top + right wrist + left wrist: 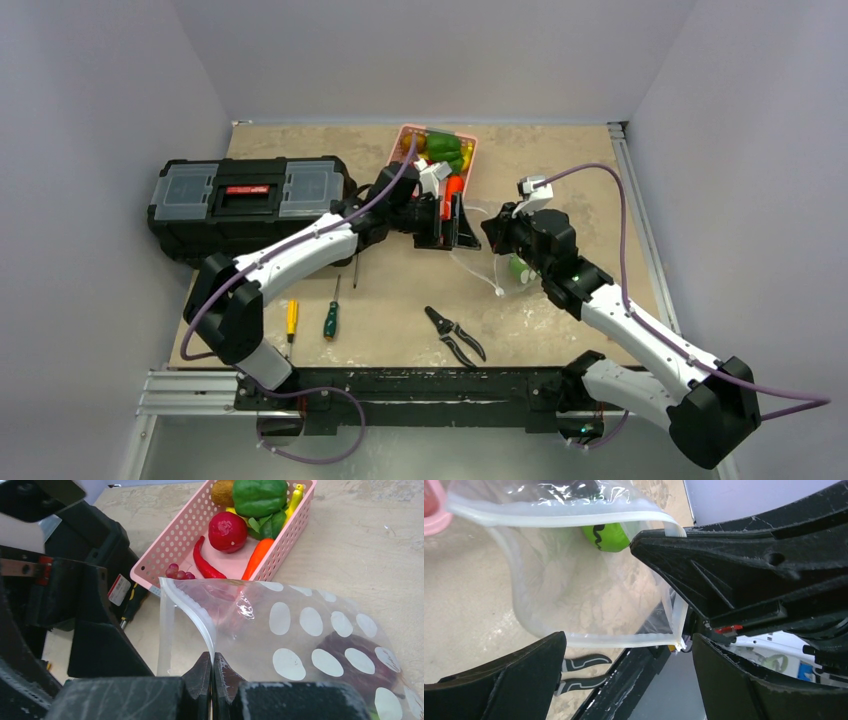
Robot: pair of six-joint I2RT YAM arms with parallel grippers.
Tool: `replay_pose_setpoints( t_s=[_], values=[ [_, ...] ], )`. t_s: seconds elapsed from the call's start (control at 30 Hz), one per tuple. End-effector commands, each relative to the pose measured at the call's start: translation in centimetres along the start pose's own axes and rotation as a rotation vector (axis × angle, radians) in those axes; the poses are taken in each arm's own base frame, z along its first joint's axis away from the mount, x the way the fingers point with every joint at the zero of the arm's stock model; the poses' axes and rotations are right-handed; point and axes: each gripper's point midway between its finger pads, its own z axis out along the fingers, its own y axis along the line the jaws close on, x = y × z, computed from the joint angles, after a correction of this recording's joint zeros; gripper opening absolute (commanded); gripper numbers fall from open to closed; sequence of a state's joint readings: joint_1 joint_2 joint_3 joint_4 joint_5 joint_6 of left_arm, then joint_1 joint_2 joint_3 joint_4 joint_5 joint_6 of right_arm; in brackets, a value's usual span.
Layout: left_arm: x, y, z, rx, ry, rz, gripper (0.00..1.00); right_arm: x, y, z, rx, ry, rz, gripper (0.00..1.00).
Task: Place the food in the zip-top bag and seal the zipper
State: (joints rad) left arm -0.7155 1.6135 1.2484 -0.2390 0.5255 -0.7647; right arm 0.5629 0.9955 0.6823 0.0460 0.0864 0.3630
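The zip-top bag [310, 630] lies on the table [360, 545] just on the near side of the pink basket [170, 545], its mouth turned toward the left claw so the food has only a short way to travel. The right claw [212, 667] is clenched on the zipper [554, 520], pinching one side of the rim and lifting it, which props the mouth wide. The left claw [629, 640] hangs released before that mouth, jaws far apart, gripping nothing. A green round fruit [606, 536] and a maroon fruit [345, 642] appear to sit inside the bag, at its end away from the basket. The green pepper [260, 495], red round fruit [227, 530] and banana [296, 497] lie in the basket, so loading looks partway done and the seal unpressed
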Motion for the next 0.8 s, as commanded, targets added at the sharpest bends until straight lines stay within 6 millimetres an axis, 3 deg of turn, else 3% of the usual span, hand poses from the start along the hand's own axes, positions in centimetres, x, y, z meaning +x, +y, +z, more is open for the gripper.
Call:
replay_pose_setpoints(
  t_s=[0.0,0.2,0.33,0.43,0.57,0.77],
  values=[
    [-1.6,-0.1,-2.5,-0.053,-0.121,0.083,0.96,-1.1,0.5,0.1,-0.017,-0.049,0.010,0.00],
    [-3.8,2.0,-5.4,-0.195,-0.258,0.083,0.96,-1.1,-0.4,0.0,0.038,-0.052,0.021,0.00],
    [-6.4,4.7,-8.1,-0.377,-0.397,0.074,0.95,-1.2,-4.2,-0.4,0.257,-0.078,0.073,0.00],
    [-8.5,5.7,-8.7,-0.450,-0.471,0.093,0.95,-1.0,-5.4,-0.8,0.332,-0.078,0.078,0.00],
    [-10.8,7.3,-7.7,-0.524,-0.471,0.079,0.93,-1.0,-5.4,-0.6,0.331,-0.076,0.073,0.00],
    [-15.5,12.2,-5.4,-0.760,-0.485,0.148,0.92,-1.1,-4.7,-0.4,0.286,-0.074,0.060,0.00]
  ],
)
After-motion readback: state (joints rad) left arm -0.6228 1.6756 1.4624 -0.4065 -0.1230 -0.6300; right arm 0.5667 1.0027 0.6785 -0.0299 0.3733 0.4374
